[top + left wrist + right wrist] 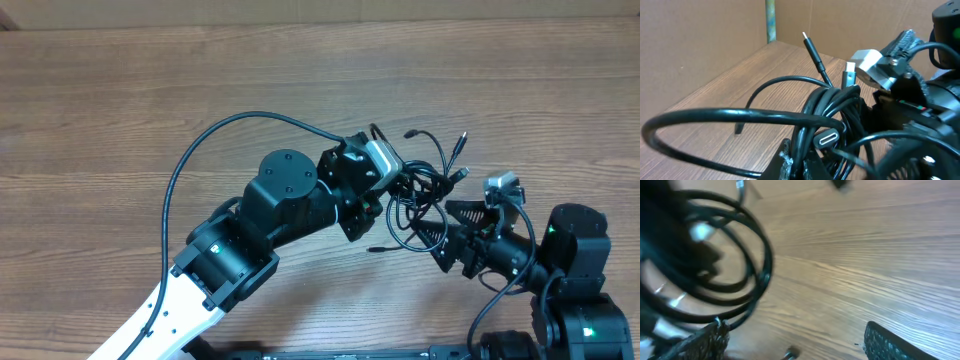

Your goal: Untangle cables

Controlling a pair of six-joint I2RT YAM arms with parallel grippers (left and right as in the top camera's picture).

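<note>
Left gripper point(396, 186), clamped shut on the knot of the cables point(425, 195), held the bundle near the middle of the tabletop point(150, 90). Right gripper point(447, 228) faced it from the right side, jaws spread wide and nothing between them (in its own wrist view the black loops point(747, 255) sat off toward one finger point(702, 341), not centred in the gap). Loose plug ends point(462, 140) fanned away toward the far edge. By the look of it, the tangle lay directly ahead of the right gripper and very near. That free arm seemed best placed to take a strand and draw it away from the left one's hold.
</note>
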